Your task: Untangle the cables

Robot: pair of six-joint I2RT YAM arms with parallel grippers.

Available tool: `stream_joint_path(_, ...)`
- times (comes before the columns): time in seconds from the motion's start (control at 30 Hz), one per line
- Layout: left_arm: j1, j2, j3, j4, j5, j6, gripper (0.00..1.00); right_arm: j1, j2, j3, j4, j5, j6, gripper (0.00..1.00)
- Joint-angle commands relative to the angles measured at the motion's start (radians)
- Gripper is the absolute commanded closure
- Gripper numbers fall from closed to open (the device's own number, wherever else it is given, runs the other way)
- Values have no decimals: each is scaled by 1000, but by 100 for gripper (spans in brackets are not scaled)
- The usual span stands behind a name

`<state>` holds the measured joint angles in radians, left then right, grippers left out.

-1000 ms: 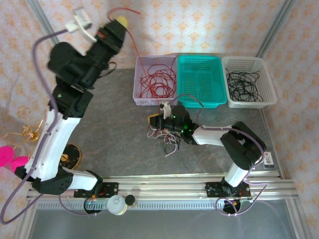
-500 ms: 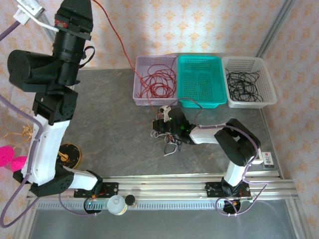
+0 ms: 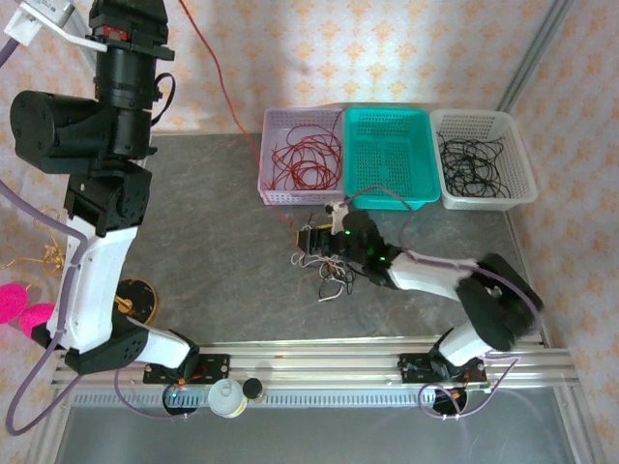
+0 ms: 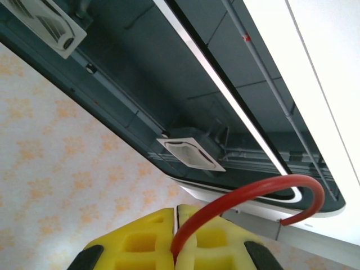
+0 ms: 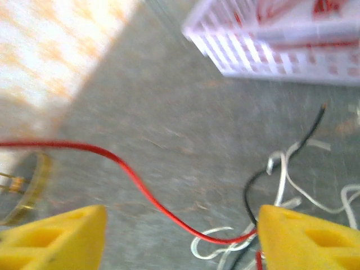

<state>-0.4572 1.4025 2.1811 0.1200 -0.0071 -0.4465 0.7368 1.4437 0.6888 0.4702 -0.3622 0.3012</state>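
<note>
A red cable (image 4: 264,184) is held pinched in the closed jaws of the left gripper (image 4: 177,230), raised high at the far left, and runs down to the knotted cables (image 3: 324,271) at the centre of the worktop (image 3: 213,251). The right gripper (image 5: 180,236), the nearer one, is poised low beside the bundle. Its jaws are spread wide and empty, with the red strand crossing between them from left to right.
</note>
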Motion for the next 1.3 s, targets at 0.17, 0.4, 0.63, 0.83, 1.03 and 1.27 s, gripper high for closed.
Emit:
stream_joint_path(0.17, 6, -97, -205, -18, -9, -37, 100, 0, -379, 50, -271, -55, -256, 18)
stream_joint_path(0.4, 6, -153, -365, -47, 58, -134, 100, -1, -268, 320, -258, -248, -231, 15)
stream_joint_path(0.63, 4, -176, -487, -39, 68, -237, 100, 2, -10, 561, -186, -432, -146, 24)
stream_joint_path(0.83, 6, -170, -507, -46, 69, -268, 100, 8, 56, 574, -203, -476, -160, 30)
stream_joint_path(1.03, 5, -150, -489, -62, 78, -292, 100, 10, 115, 596, -180, -508, -142, 48)
stream_joint_path(1.27, 37, -80, -444, -250, 35, -313, 67, 10, 107, 656, -263, -388, 17, 97)
